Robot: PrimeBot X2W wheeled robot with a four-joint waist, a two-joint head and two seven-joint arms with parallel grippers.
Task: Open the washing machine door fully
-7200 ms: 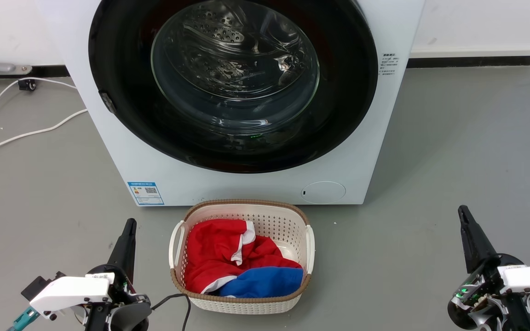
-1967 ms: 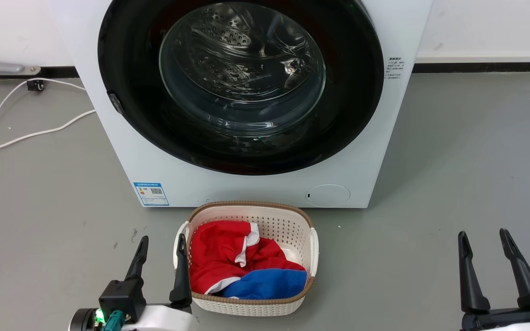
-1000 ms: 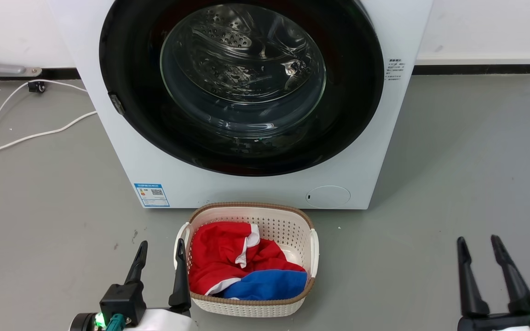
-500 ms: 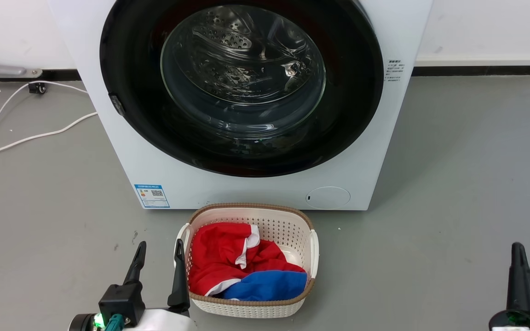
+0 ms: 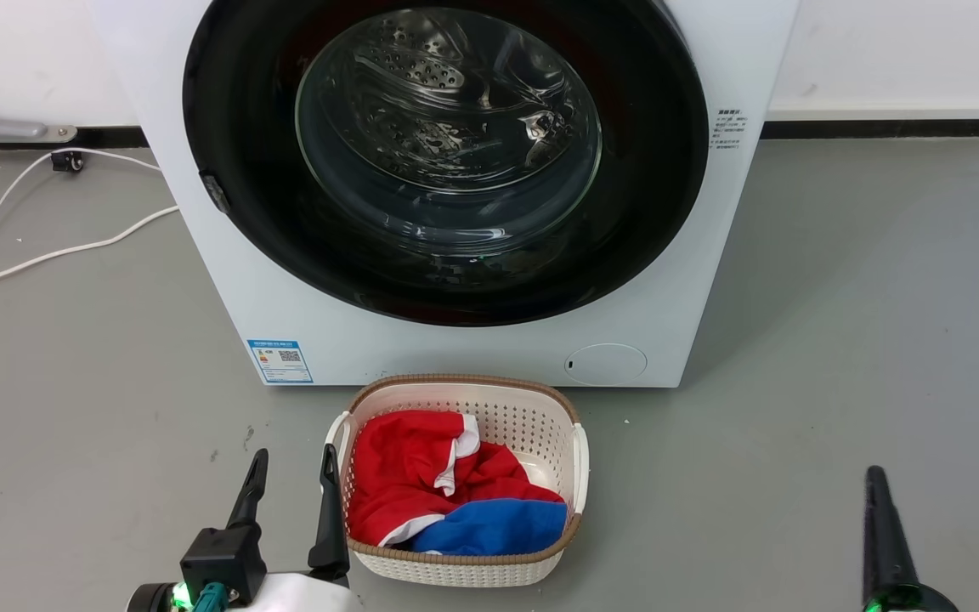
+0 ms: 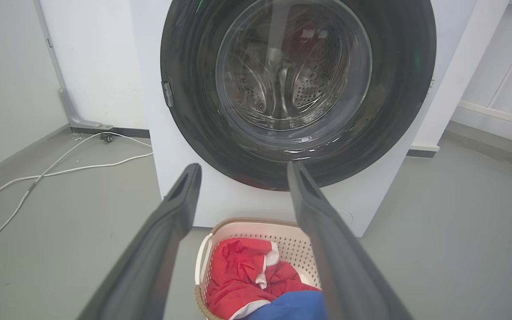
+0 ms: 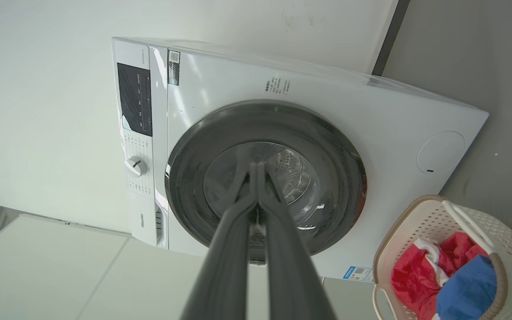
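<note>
Our left gripper (image 5: 294,453) has its two fingers (image 6: 165,231) spread apart with nothing between them. It is low in front of the washing machine (image 5: 455,348), toward the left side of it and well apart from it. In the left wrist view these fingers point to the lower part of the washing machine door (image 5: 447,144).

Our right gripper (image 7: 256,171) has its fingers pressed together at the tips and holds nothing. It is also in front of the washing machine, out past its right side and well apart. In the right wrist view it points at the middle of the door.

We see the door shut, lying flat against the front of the washing machine. Through its clear glass bowl the perforated drum (image 5: 409,55) is visible. A small latch piece (image 5: 216,194) sits at the left edge of the door. Low on the front of the washing machine there is a blue label (image 5: 280,360) at the left and a round cap (image 5: 606,363) at the right.

Just in front of the washing machine, at its middle, a white laundry basket (image 5: 455,380) stands on the grey floor (image 5: 838,297), with red and blue clothes (image 5: 413,476) inside. Left of the washing machine, white cables (image 5: 56,251) lie on the floor.
</note>
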